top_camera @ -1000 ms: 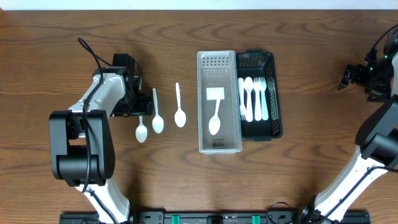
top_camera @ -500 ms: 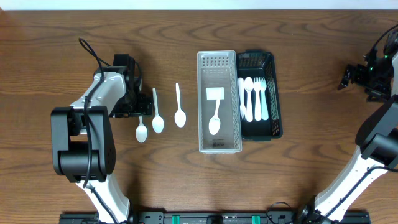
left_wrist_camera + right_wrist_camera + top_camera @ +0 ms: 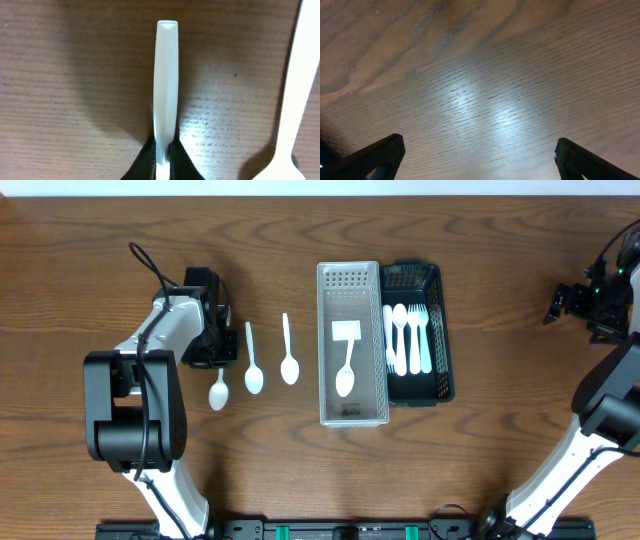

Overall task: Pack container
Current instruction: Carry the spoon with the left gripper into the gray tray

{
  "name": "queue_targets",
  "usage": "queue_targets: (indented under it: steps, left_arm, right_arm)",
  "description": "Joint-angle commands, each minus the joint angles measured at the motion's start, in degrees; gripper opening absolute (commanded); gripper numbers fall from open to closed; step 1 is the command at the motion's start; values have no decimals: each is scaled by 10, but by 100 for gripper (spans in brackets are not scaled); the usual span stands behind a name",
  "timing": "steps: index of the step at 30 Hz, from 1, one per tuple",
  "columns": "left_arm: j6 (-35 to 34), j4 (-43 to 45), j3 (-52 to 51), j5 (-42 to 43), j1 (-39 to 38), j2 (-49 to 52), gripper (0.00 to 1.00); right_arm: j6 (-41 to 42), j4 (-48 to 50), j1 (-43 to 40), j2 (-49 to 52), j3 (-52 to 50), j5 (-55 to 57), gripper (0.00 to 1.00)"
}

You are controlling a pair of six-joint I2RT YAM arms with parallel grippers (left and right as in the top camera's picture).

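Left wrist view, closest in: left claw (image 3: pixel 162 159) is pinched narrow on the handle of the held spoon (image 3: pixel 167 75). Dark fingertips (image 3: pixel 146 161) press both sides of the handle at the bottom edge of the frame. The handle's squared end points away from the camera over the wood tabletop (image 3: pixel 65 75). Cannot tell if the spoon is lifted or resting. The second spoon (image 3: pixel 295 90) lies just beside it, at the right edge.

Overhead: held spoon (image 3: pixel 218 393) has its bowl toward the near edge and its handle up under the left claw (image 3: pixel 222 352). Second spoon (image 3: pixel 254 370) and third spoon (image 3: pixel 288 358) lie parallel, on the tabletop (image 3: pixel 500 450) between the left arm and the clear bin (image 3: pixel 324 350). Neither touches the other. Inside the bin is one packed spoon (image 3: pixel 345 375), bowl toward the near edge, with a white tag (image 3: pixel 346 331) at its handle end. The black basket (image 3: pixel 443 340) touches the bin's right side and holds white cutlery (image 3: pixel 408 340) in a row.

Far off: right claw (image 3: pixel 560 302) is well apart from both containers. In the right wrist view the right claw (image 3: pixel 477 150) is spread wide, fingers (image 3: pixel 385 152) at the frame corners, with nothing but wood between them.
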Motion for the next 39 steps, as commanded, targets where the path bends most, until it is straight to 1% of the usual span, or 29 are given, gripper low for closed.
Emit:
queue_targets:
  steps: [1,7,14,19,23,30,31,35,39]
  left_arm:
    - [0,-17,4,-21,3,28,6]
    - [1,-47,40,-21,3,4,6]
    - [0,-102,115,-17,-2,-73,6]
    - [-1,-93,152,82,-32,-151,6]
    - [-58,-72,152,89,-84,-191,6]
    - [-211,-48,152,110,-211,-203,6]
    - [-221,-39,152,110,-230,-203,6]
    - [-221,4,152,89,-281,-202,6]
    - [-221,26,151,71,-305,-196,6]
  right_arm:
    - [8,0,-1,-4,0,-2,99]
    - [8,0,-1,-4,0,-2,99]
    - [8,0,-1,-4,0,-2,99]
    - [8,0,-1,-4,0,-2,99]
    - [8,0,-1,-4,0,-2,99]
    - [8,0,-1,-4,0,-2,99]
    - [8,0,-1,-4,0,-2,99]
    - [8,0,-1,-4,0,-2,99]
    - [8,0,-1,-4,0,-2,99]
